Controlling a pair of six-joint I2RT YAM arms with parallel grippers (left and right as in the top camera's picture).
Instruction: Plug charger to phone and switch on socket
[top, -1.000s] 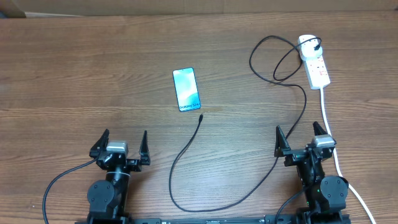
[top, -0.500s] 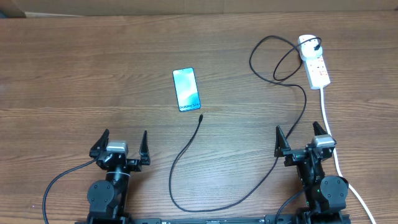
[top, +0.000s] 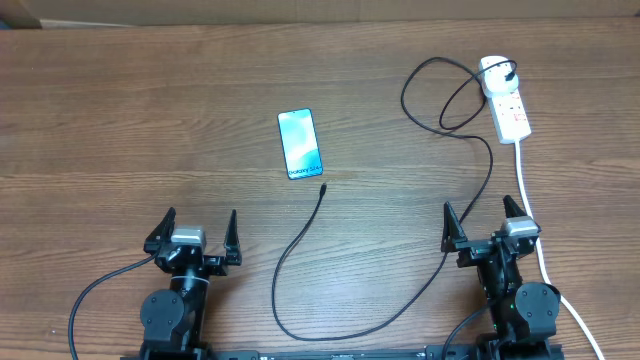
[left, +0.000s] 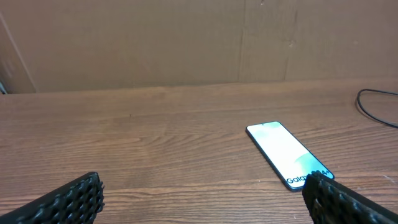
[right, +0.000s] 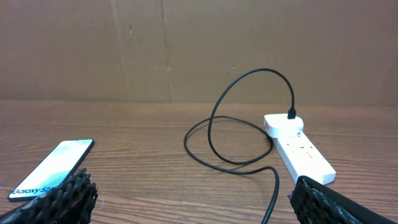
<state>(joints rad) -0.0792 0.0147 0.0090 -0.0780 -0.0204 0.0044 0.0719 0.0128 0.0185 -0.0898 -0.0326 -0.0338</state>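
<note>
While raised and forward-pointing, left gripper (top: 200, 215) and right gripper (top: 478, 205) both wide-jawed and empty.

The left tool (top: 197, 231) and the right tool (top: 487, 220) both are raised, fingers spread wide apart, holding nothing.

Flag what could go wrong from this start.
1. The charger has a small, thin tip lying flat on the table; a pinch may miss it.
2. The phone lies loose, so pushing the tip in may slide it.
3. The charger loops beside the socket; a reach there may snag it.
</note>
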